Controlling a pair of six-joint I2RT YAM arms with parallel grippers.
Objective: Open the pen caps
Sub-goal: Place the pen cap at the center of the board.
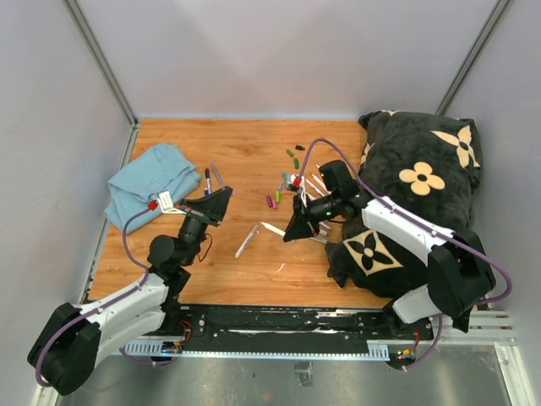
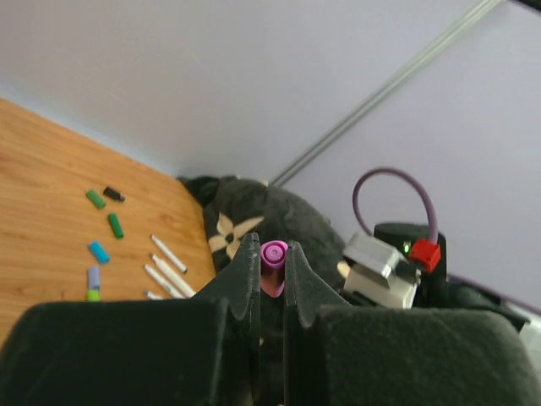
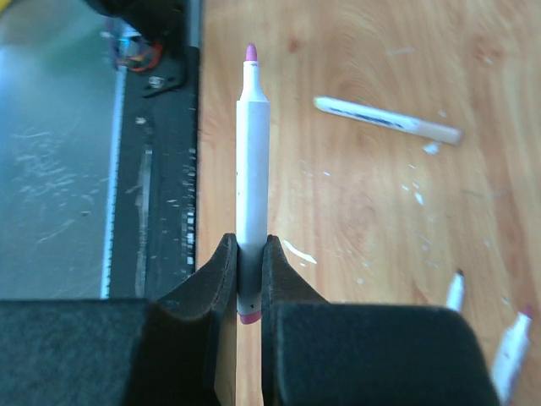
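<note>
Pink cap [image 2: 274,252] clenched in left gripper [image 2: 270,256], white uncapped marker [image 3: 252,152] grasped by right gripper [image 3: 248,252], loose caps [image 1: 270,201] farther on the table [image 1: 245,152]
</note>
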